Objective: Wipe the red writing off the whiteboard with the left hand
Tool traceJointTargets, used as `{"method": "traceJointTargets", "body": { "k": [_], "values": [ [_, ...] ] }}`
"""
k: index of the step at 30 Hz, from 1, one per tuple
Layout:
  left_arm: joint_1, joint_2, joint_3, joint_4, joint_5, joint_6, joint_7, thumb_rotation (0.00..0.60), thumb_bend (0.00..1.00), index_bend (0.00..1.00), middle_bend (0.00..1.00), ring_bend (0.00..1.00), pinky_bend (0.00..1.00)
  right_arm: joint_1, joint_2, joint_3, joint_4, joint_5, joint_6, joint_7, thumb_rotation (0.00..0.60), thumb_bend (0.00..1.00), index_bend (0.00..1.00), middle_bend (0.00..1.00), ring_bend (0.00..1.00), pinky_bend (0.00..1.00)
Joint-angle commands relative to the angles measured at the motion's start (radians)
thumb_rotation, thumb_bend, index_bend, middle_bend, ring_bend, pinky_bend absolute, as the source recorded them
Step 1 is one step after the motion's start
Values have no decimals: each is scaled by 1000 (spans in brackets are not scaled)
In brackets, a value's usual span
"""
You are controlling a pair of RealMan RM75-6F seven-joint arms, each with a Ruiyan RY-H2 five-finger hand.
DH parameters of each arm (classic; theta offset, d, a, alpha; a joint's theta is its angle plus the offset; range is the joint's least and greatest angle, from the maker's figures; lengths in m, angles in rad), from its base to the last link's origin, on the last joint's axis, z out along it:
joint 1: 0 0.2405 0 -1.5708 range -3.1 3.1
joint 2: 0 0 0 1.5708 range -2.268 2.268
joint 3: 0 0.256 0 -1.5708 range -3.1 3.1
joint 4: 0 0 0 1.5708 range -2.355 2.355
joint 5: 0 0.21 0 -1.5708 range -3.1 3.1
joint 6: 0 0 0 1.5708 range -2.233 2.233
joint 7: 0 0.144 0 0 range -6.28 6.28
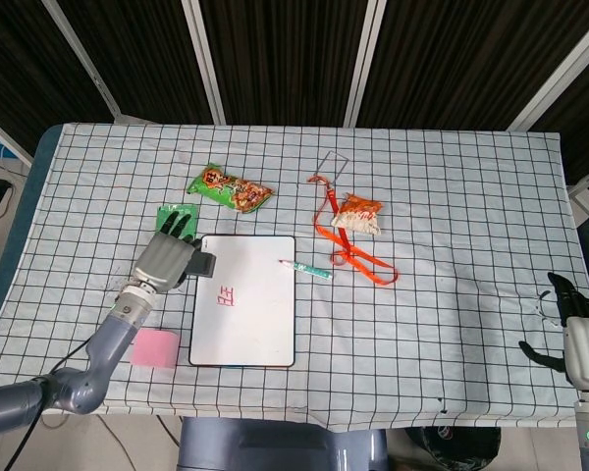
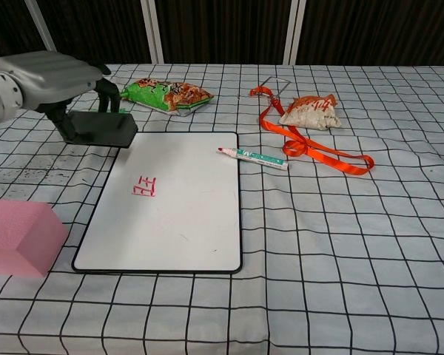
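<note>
The whiteboard (image 1: 245,314) (image 2: 179,207) lies flat on the checked cloth with small red writing (image 1: 225,294) (image 2: 144,186) on its left half. My left hand (image 1: 166,259) (image 2: 52,78) holds a dark grey eraser (image 1: 201,265) (image 2: 102,129) lifted above the board's upper left corner, a little up and left of the writing. My right hand (image 1: 569,329) hangs open at the table's far right edge, away from everything; the chest view does not show it.
A pink foam block (image 1: 154,348) (image 2: 21,237) sits left of the board. A green marker (image 1: 306,268) (image 2: 253,157) lies at its upper right corner. Beyond are a green packet (image 1: 176,218), a green snack bag (image 1: 230,188) (image 2: 166,95), an orange lanyard (image 1: 348,247) (image 2: 311,147) and a second snack bag (image 1: 357,214) (image 2: 308,111).
</note>
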Motion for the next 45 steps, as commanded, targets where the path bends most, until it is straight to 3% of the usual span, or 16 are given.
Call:
{"method": "traceJointTargets", "body": {
  "k": [1, 12, 37, 45],
  "values": [
    [-50, -55, -13, -3, -62, -6, 71, 600, 349, 388, 422, 0, 0, 0, 0, 0, 0, 0, 0, 0, 600, 187, 19, 125, 201, 212],
    [-105, -154, 23, 40, -180, 19, 189, 600, 349, 388, 422, 0, 0, -1, 2, 0, 1, 0, 0, 7, 600, 187, 19, 125, 201, 212],
    [-118, -202, 87, 88, -102, 25, 126, 600, 348, 388, 422, 0, 0, -2, 2, 1, 3, -4, 5, 12, 600, 188, 19, 125, 201, 212],
    [-116, -188, 106, 51, -99, 4, 105, 600, 348, 388, 422, 0, 0, -2, 3, 0, 3, -5, 3, 13, 600, 187, 19, 125, 201, 212]
  ]
}}
